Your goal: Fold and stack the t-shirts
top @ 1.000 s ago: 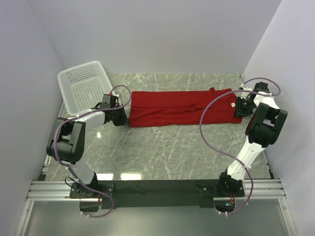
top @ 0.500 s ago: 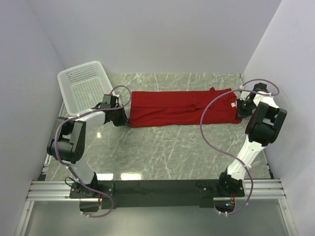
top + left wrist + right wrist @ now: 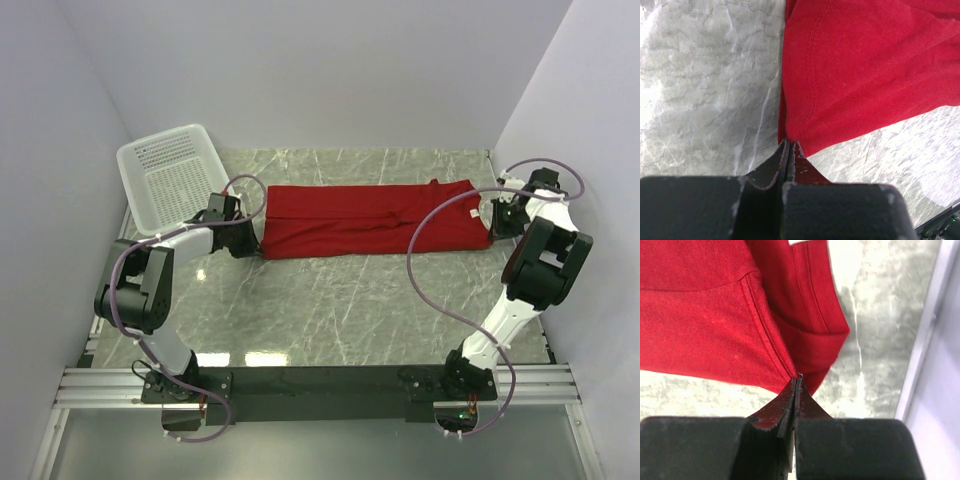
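The red t-shirt (image 3: 370, 220) stretches lengthwise across the tabletop (image 3: 340, 300) between both arms, left fingers (image 3: 774, 169) clenched on its near left corner, right fingers (image 3: 784, 407) clenched on its near right.

Both arms share one build. The left arm (image 3: 188, 238) and the right arm (image 3: 501, 314) have smooth white link shells joined by chunky black joint housings (image 3: 132, 290). A mauve cable (image 3: 245, 178) runs along the left arm, fastened with small white ties. A longer mauve cable (image 3: 410, 248) of the same kind belongs to the right arm. Each arm stands on a black base (image 3: 166, 385) bolted to a black mounting plate (image 3: 320, 380). The left gripper (image 3: 788, 149) has a blocky matt black body and two black fingers (image 3: 769, 172) tapering to thin tips, their edges scuffed pale. The right gripper (image 3: 796, 382) looks the same, with light wear flecking its fingers (image 3: 774, 412).
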